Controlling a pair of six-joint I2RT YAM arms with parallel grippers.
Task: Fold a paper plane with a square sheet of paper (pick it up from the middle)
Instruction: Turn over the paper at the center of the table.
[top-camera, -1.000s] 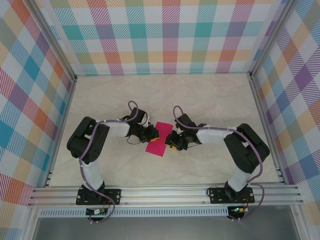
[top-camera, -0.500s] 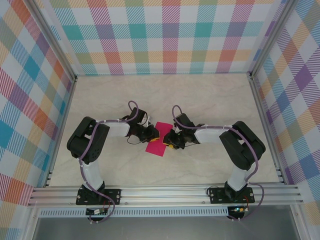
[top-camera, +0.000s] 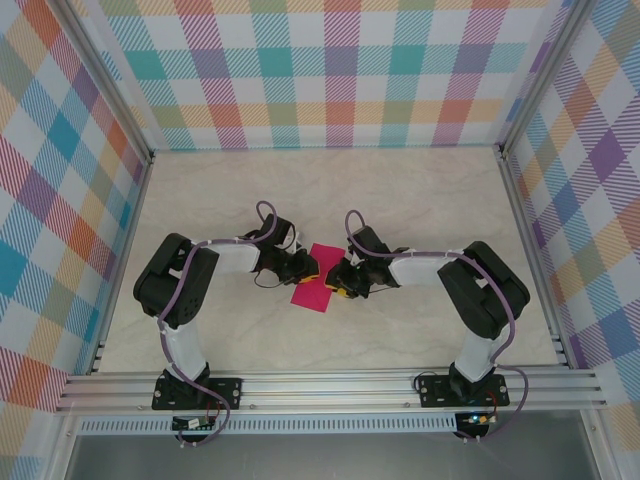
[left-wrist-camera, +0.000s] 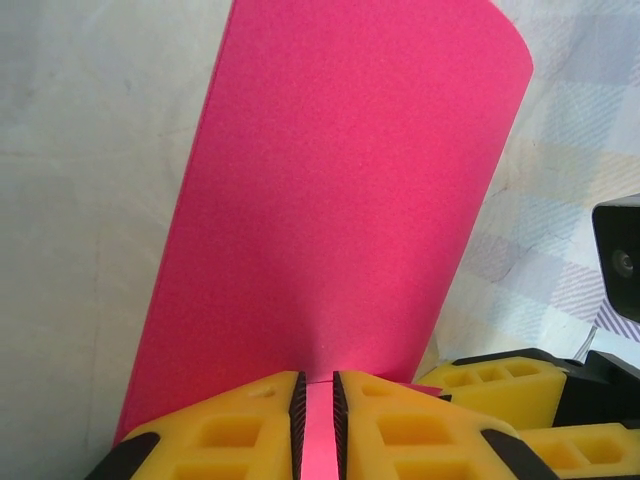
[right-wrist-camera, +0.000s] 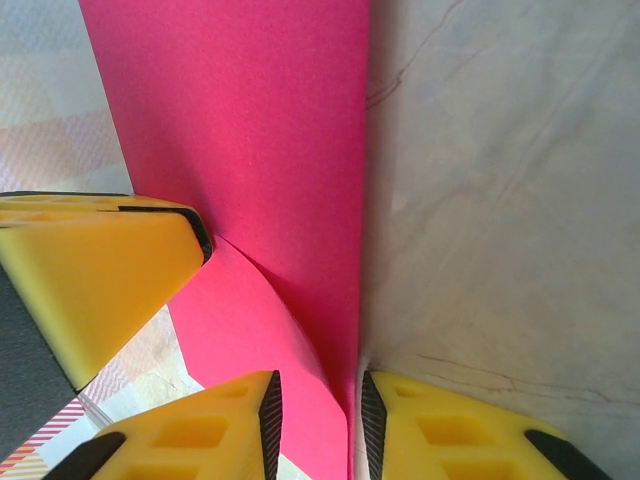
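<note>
Centre of the top view, between both arms: square sheet of paper (top-camera: 317, 281), bowed and part-folded, with left gripper (left-wrist-camera: 317, 388) pinched tight on one edge and right gripper (right-wrist-camera: 318, 388) clamped on the opposite fold.

The thin magenta-pink paper sheet (top-camera: 316, 277), plain & unmarked, sits approx mid-table (top-camera: 420, 200). From above it reads as a narrow strip, longer than wide, long axis near-to-far w/ a slight tilt. Doubled over, 2 layers, not pressed flat. In the left wrist view the upper layer bows up, one far corner rounded.
</note>
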